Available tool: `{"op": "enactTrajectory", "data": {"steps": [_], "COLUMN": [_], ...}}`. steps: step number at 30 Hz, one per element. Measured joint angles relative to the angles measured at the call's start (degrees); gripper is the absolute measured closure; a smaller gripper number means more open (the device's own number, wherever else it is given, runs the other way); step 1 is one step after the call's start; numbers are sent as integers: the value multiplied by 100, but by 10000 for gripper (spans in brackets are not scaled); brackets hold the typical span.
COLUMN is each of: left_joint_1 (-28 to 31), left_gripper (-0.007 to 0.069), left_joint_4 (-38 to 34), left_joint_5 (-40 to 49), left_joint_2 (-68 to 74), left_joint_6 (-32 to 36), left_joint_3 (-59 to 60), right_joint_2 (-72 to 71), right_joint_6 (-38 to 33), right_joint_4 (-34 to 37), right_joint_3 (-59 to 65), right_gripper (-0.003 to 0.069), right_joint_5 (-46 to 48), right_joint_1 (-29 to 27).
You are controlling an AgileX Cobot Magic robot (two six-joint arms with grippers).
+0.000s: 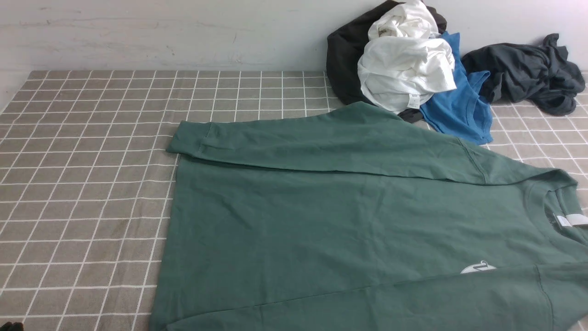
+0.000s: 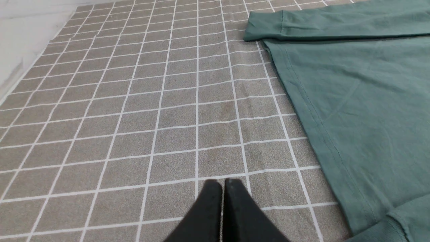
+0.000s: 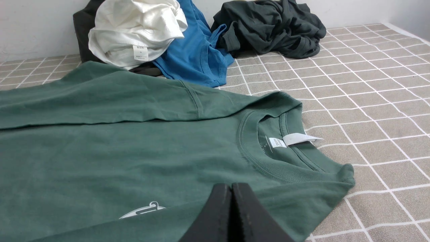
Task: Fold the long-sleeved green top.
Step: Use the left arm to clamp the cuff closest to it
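Green long-sleeved top (image 1: 344, 216), neck label (image 3: 300, 138) unreadable; left fingers (image 2: 205, 211) and right fingers (image 3: 215, 216) clenched empty.

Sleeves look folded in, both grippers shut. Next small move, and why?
Probably open the left gripper and move it to the hem of the green long-sleeved top: both sleeves already lie across the body, its jaws are shut over bare tablecloth beside the hem, holding nothing.

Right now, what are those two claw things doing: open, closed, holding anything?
Left gripper: closed, holding nothing.
Right gripper: closed, empty, over the green long-sleeved top.
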Motion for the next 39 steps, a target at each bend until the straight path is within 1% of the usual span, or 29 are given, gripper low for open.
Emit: {"op": "enactTrajectory", "data": {"steps": [35, 39], "left_joint_1": [0, 0], "left_gripper": [632, 632], "left_joint_4": [0, 0], "left_joint_5": [-110, -364], "left_joint_2": [0, 0], "left_joint_6": [22, 22], "left_joint_3": [6, 13], "right_joint_2": [0, 0], "right_joint_6": [-88, -88], "right_joint_4": [0, 0], "right_joint_3": [0, 13], "right_gripper": [673, 673], "right_joint_5": [-6, -240], "right_joint_1": [0, 0]}}
